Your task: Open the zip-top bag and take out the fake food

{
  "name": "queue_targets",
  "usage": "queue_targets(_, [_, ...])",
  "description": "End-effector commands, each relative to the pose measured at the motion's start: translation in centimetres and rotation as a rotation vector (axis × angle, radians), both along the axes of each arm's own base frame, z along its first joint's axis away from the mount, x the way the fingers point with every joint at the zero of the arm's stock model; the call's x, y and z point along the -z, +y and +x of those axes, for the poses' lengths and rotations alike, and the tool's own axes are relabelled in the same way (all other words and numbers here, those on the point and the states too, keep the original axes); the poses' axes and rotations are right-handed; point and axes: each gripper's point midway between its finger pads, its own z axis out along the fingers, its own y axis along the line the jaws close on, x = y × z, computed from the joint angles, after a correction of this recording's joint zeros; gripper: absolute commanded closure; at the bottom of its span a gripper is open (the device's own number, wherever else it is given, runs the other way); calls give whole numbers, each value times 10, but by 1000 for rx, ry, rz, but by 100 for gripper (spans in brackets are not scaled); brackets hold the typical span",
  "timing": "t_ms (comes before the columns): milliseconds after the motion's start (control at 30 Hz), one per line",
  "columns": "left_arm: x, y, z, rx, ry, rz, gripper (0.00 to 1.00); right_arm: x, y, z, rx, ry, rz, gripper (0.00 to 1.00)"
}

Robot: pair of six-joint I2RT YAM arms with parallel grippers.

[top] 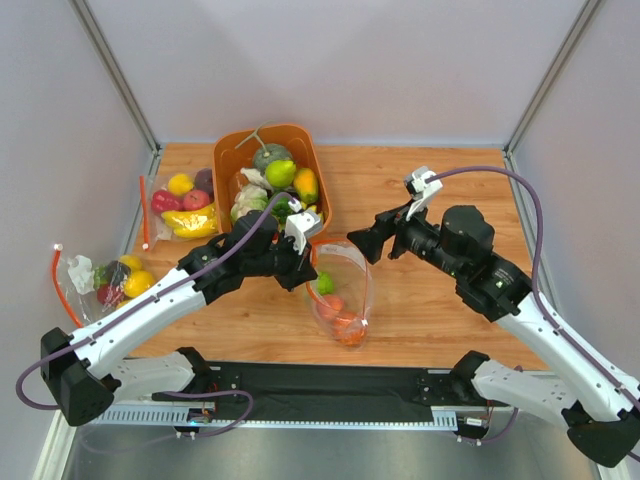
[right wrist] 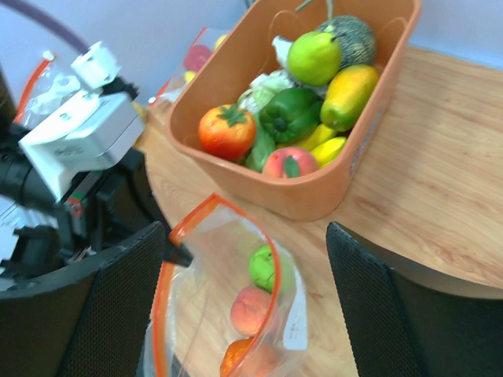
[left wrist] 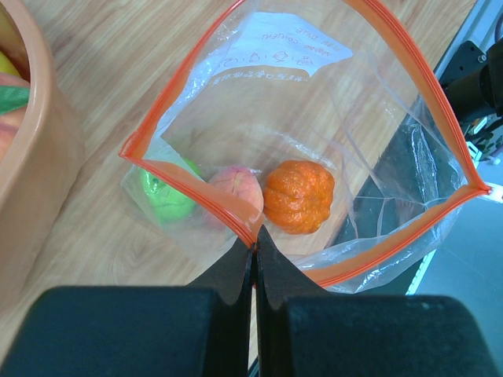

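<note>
The zip-top bag is held upright with its orange-red mouth wide open. Inside are the fake food pieces: a green apple, a peach and an orange fruit. My left gripper is shut on the left edge of the bag's zip strip and holds the mouth open. My right gripper is open and empty, just right of the bag's mouth; in the right wrist view the bag sits between its fingers, with the apple and peach visible.
An orange tub full of other plastic fruit and vegetables stands behind the bag; it shows in the right wrist view too. Two other filled clear bags lie at the left, one beside the tub and one at the table's left edge.
</note>
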Motion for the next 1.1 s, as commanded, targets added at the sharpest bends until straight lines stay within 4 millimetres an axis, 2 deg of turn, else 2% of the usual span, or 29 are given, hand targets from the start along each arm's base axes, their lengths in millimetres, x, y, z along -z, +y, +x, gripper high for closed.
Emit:
queue_targets(0, [-12,-5,2,22,-33,-23,100,25,12,-22,-99,93,-87,20])
queue_targets(133, [-10,-5,2,22,-31,-17,100,33,33,-34,-202,125,-109,32])
queue_targets(267, [-9,-5,2,22,-27,-13,100,49,51,-35,-243,177,-138,36])
queue_targets(300, [-9,-5,2,21,-27,-13,100,58,55,-32,-241,200,-158,36])
queue_targets(500, [-9,-5,1,23,-28,-14,100,89,55,-22,-169,272,-271,38])
queue_targets(633, [-10,-6,1,26,-26,-18,100,102,59,-27,-169,284,-321,39])
queue_targets(833, [-9,-5,1,25,-24,-15,100,150,43,-28,-86,409,-456,42])
queue_targets(933, [-8,-5,2,24,-23,-14,100,171,34,-33,-43,443,-540,43])
queue_targets(1067, [-7,-6,2,21,-15,-11,100,193,39,-57,-71,485,-599,43])
